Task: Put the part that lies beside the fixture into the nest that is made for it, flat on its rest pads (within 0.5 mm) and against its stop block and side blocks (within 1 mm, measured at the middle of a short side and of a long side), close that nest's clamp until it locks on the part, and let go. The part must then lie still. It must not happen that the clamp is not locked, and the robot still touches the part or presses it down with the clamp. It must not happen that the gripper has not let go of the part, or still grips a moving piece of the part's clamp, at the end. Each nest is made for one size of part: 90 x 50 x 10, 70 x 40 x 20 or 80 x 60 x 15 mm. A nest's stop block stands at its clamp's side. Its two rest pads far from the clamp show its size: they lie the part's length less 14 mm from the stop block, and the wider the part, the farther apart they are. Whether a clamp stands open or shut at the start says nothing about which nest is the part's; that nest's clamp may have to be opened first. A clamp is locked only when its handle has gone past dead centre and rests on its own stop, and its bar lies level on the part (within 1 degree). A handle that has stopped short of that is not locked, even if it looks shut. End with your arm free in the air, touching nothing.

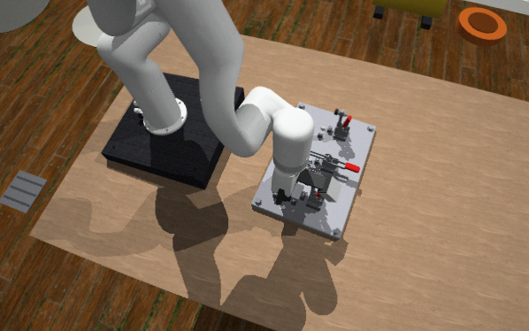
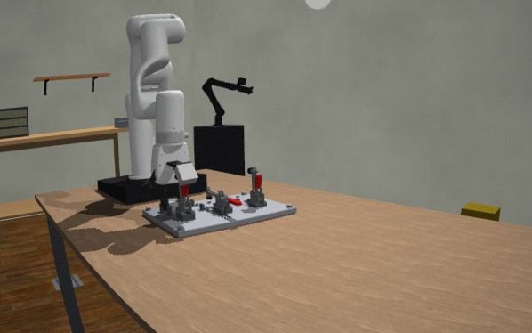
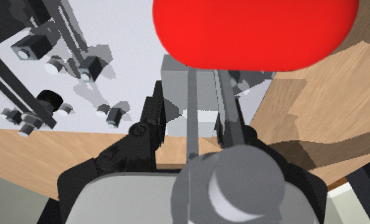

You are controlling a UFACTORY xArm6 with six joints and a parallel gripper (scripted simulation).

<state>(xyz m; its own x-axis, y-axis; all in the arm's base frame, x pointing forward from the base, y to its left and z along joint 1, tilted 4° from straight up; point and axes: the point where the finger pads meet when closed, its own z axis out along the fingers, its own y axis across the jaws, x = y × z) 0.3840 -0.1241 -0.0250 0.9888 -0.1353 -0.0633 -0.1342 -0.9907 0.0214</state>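
- Fixture plate (image 1: 360, 146) sits centre-right of the top view on the counter (image 1: 448, 186), just right of the arm's black base block (image 1: 126, 146).
- I have the tool (image 2: 180, 189) down over the nest at the lower end of the plate in the top view; in the exterior view that is the left end of the plate.
- Tool is clenched on something, fingers stopped partway. From the wrist view I read it as the part; the near clamp's red grip (image 3: 256, 30) fills the upper centre of the frame and the clamp's links run down from it between the dark fingers.
- Exterior view shows that red grip (image 2: 184, 190) standing roughly upright under the tool.
- The part (image 1: 335, 190), a light grey block, lies in that same nest, between the tool's fingers. In the wrist view it shows as the grey block (image 3: 178, 95) behind the clamp links.
- I cannot tell whether it is flat on the pads or against its blocks.
- Middle clamp's handle (image 1: 352, 167) lies flat, pointing to the right edge of the plate.
- Upper clamp's handle (image 1: 347, 120) stands up.
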